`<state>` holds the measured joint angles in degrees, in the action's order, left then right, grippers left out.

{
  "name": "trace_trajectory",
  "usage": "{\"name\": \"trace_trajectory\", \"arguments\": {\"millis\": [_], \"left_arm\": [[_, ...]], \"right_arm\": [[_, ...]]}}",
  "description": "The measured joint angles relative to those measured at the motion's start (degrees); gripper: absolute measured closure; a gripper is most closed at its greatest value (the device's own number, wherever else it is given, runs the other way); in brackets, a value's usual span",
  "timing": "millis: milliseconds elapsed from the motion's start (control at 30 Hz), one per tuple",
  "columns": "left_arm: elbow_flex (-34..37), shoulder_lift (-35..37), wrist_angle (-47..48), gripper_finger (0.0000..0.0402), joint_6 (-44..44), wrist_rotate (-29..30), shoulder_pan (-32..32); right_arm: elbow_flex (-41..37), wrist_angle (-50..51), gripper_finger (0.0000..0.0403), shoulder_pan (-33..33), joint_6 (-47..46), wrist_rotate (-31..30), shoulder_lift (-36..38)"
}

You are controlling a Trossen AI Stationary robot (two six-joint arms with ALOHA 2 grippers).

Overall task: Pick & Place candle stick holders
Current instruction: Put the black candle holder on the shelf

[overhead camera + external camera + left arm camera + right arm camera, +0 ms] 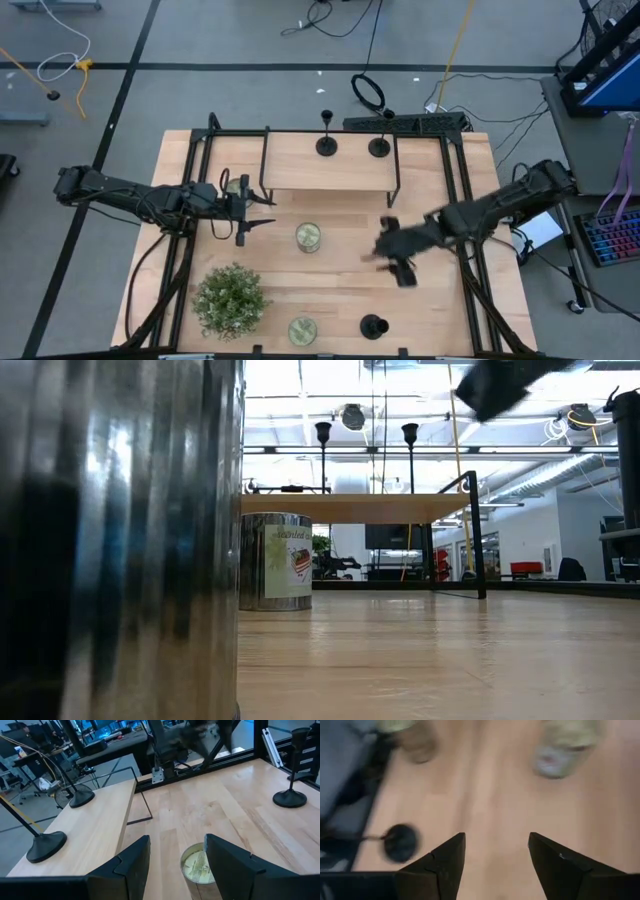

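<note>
R tool part open, empty, above tabletop near front holder; two holders on rear shelf; L tool part open by tin

The pale, straight-grained wooden desk carries a raised shelf of the same light wood on thin black metal legs. Three matte-black candle stick holders show: two on that shelf, one near the desk's front edge. A bushy green potted plant and three shiny silver tins, yellow-green inside, stand on the desk. Both arms are dark.
</note>
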<state>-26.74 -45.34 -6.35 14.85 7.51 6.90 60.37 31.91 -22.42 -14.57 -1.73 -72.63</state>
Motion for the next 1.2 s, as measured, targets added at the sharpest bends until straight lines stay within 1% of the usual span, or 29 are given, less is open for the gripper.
{"name": "trace_trajectory", "arguments": {"millis": [100, 200, 267, 367, 467, 533, 633, 733, 867, 933, 1067, 1200], "left_arm": [[0.0, 0.0, -0.41, 0.0204, -0.04, 0.0, 0.0], [0.0, 0.0, -0.7, 0.0204, -0.65, -0.01, 0.0], [0.0, 0.0, -0.81, 0.0204, -1.64, 0.0, 0.0], [0.0, 0.0, -0.81, 0.0204, -2.23, 0.0, 0.0], [0.0, 0.0, -0.82, 0.0204, -3.31, 0.01, 0.0], [0.0, 0.0, -0.84, 0.0204, -3.43, 0.02, 0.0], [0.0, 0.0, -1.24, 0.0204, -3.43, 0.02, 0.0], [0.0, 0.0, -1.5, 0.0204, -3.25, 0.04, 0.0], [0.0, 0.0, -1.69, 0.0204, -3.17, 0.04, 0.0], [0.0, 0.0, -1.99, 0.0204, -3.15, 0.04, 0.0], [0.0, 0.0, -2.46, 0.0204, -3.15, 0.04, 0.0], [0.0, 0.0, -2.43, 0.0204, -1.66, 0.07, 0.0]], "right_arm": [[-8.48, -9.53, 0.0192, -4.97, -2.15, 0.5, 2.18], [-17.33, -22.11, 0.0192, -8.38, -4.68, 0.48, 3.7], [-22.75, -32.82, 0.0192, -9.59, -7.11, 1.37, 3.97], [-30.54, -48.65, 0.0193, -10.62, -10.09, 5.14, 3.25], [-35.89, -63.52, 0.0193, -10.77, -10.73, 5.1, 0.27], [-36.89, -69.15, 0.0193, -10.66, -11.05, 5.18, -2.59], [-36.72, -72.78, 0.0193, -10.92, -12.12, 9.96, -7.03], [-35.54, -78.72, 0.0193, -11.62, -9.12, 13.85, -11.07], [-34.43, -83.83, 0.0193, -13.35, -2.6, 13.44, -15.29], [-33.46, -84.6, 0.0193, -13.41, -0.12, 12.35, -16.47], [-30.69, -84.78, 0.0196, -13.32, 0.7, 12.32, -19.21], [-27.48, -85.29, 0.0222, -13.33, 0.8, 13.68, -22.0]]}}
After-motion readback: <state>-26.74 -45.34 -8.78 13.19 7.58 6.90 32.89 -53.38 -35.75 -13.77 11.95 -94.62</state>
